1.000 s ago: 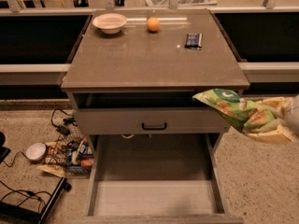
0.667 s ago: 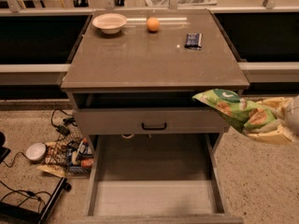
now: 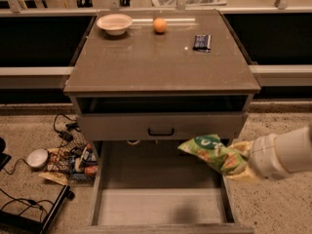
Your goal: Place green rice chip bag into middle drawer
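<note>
The green rice chip bag is crinkled bright green with white lettering and yellow-orange patches. My gripper comes in from the right on a white arm. It is shut on the bag's right end and holds it in the air. The bag hangs over the right part of the open middle drawer, above its pale floor and just below the grey drawer front with the black handle. The bag hides the gripper's tips.
On the cabinet top stand a white bowl, an orange and a small dark packet. Cables, packets and a white round object lie on the floor left of the drawer.
The gripper has carried the bag down and to the left, from beside the cabinet's right edge to over the open drawer's right side.
</note>
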Controlling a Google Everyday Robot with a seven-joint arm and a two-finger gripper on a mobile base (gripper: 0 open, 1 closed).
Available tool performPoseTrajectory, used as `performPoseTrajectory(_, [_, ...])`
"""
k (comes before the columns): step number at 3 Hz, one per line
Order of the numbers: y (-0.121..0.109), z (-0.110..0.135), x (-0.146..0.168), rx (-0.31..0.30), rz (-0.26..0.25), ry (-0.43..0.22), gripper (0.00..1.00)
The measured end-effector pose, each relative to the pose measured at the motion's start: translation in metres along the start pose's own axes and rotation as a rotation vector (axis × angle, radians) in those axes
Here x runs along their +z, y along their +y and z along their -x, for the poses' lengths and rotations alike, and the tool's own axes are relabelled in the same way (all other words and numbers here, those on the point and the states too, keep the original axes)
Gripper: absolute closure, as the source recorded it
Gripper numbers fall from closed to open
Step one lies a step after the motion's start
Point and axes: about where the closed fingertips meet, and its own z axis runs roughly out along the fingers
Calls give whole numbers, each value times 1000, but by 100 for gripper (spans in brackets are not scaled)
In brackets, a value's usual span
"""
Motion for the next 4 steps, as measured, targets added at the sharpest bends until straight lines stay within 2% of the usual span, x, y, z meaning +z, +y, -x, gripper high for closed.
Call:
performPoseTrajectory(1, [28,-32,92,-14,103,62,100])
performPoseTrajectory(2, [40,-49,157,10,161,53,100])
performPoseTrajectory(3, [47,-48,214,33,210,9,100])
performPoseTrajectory(4, [47,-39,259,76,236,-53,97])
